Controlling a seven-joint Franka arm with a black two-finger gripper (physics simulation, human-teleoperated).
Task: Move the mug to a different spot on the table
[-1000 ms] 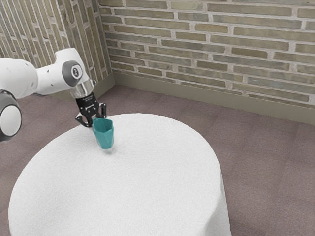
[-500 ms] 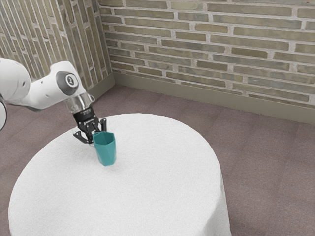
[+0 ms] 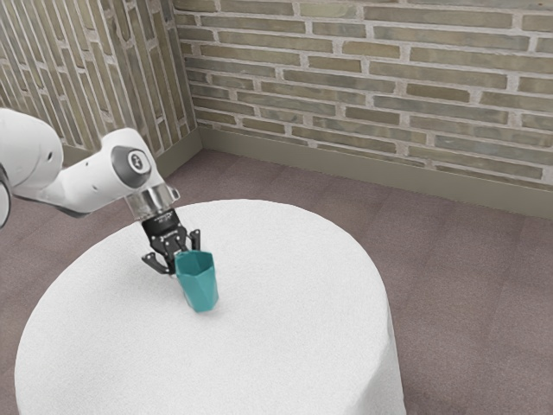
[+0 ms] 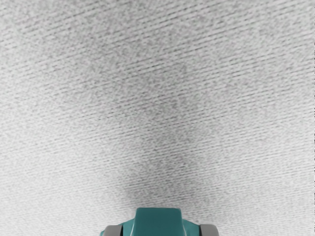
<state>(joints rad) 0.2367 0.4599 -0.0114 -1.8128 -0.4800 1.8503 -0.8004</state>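
A teal faceted mug (image 3: 198, 280) stands upright on the round white table (image 3: 285, 285), toward the exterior view's left. My black gripper (image 3: 176, 257) is shut on the mug's rim on the side nearest the arm, with the white arm reaching in from the exterior view's left. In the wrist view the teal mug (image 4: 158, 221) sits right under my hand, flanked by two grey fingertips (image 4: 112, 230), with its shadow spreading over the white cloth beyond it.
The table's rounded edge (image 3: 384, 303) drops off toward the exterior view's right. Behind it run brick walls (image 3: 363, 78) and a brownish floor (image 3: 467, 259). White cloth stretches around the mug on all sides.
My gripper has carried the mug toward the table's front and slightly to the exterior view's right, lowering it. The arm's wrist has followed down and forward.
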